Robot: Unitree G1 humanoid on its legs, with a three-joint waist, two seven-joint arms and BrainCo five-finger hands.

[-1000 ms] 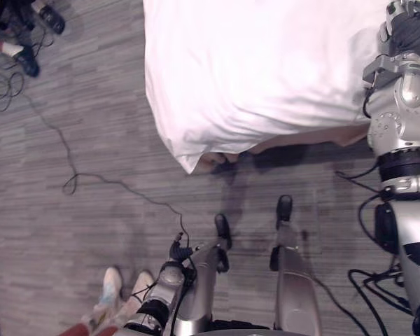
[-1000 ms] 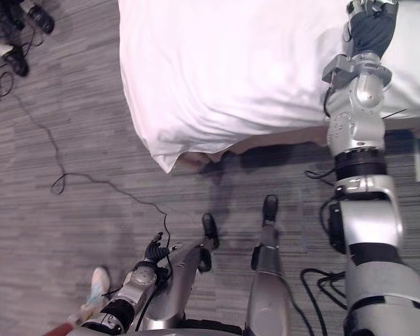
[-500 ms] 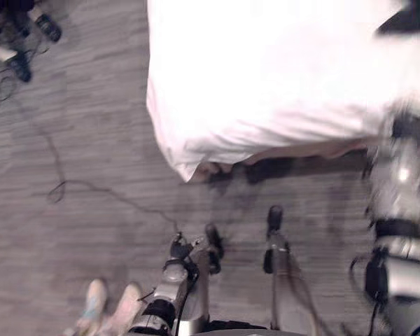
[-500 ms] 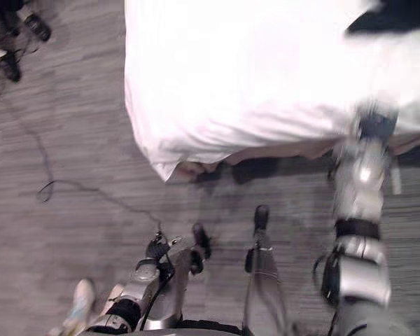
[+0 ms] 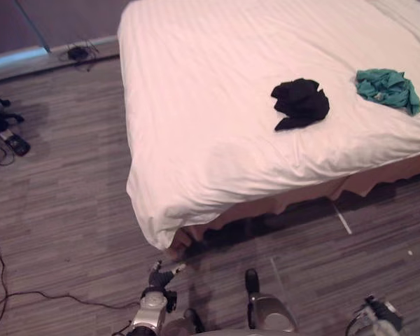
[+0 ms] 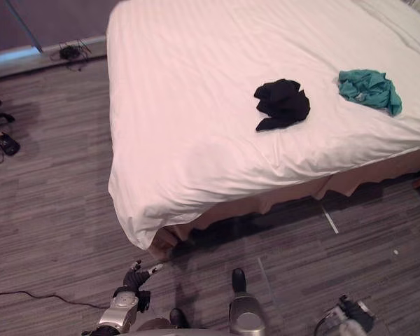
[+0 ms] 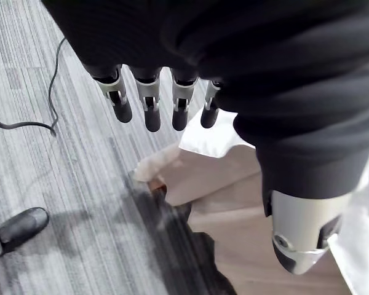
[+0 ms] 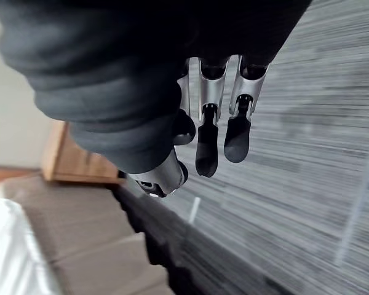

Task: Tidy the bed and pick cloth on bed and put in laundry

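The bed (image 5: pixel 217 112) takes up most of the scene, its white sheet (image 5: pixel 196 175) lying fairly smooth and draping over the near corner. Two cloths lie on it, well apart from each other. The black cloth (image 5: pixel 300 103) is bunched near the middle of the bed, and the teal cloth (image 5: pixel 387 89) lies further to the right.

Both hands hang low over the floor (image 5: pixel 63 210), well apart from either cloth. The left hand (image 5: pixel 159 278) is near the draped corner with its fingers (image 7: pixel 150 104) straight and holding nothing. The right hand (image 8: pixel 208 132) is likewise relaxed and empty.

The likely trouble is in the reach. Fingers closing on a bunched cloth could pinch the sheet beneath and drag it into wrinkles, undoing the tidy bed. A loose pinch on one fold could let the cloth slip to the floor. The left hand, rising so near the corner, could also snag the hanging sheet and pull it askew.
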